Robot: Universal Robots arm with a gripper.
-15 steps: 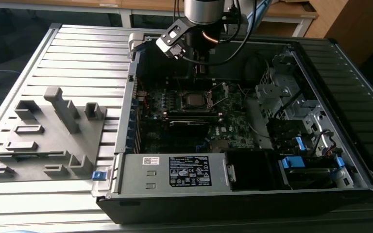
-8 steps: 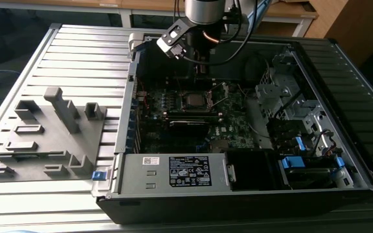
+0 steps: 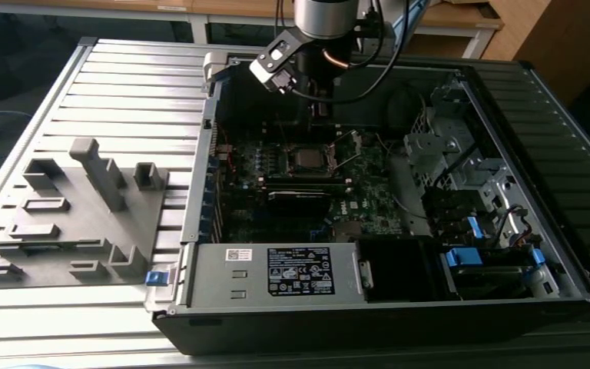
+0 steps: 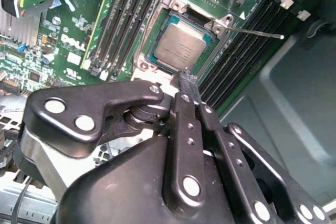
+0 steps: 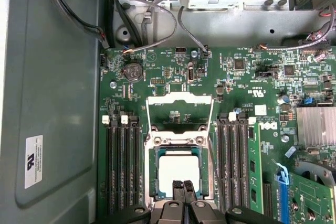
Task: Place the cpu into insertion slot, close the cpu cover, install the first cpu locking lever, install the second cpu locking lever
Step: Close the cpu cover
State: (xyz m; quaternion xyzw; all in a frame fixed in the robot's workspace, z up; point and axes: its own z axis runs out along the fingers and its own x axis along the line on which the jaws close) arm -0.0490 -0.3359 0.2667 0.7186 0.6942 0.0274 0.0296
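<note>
- The claw is clenched, its tips pressed together with nothing between them. In the exterior view it hangs in the upper middle of the frame, over the open computer case on the slatted worktop.
- The cpu lies flat in its socket on the green motherboard, near the centre of the exterior view. In both wrist views the claw's tips show at its edge.
- The cpu cover is swung open, clear of the chip.
- In the second wrist view a thin locking lever juts free beside the socket.
</note>
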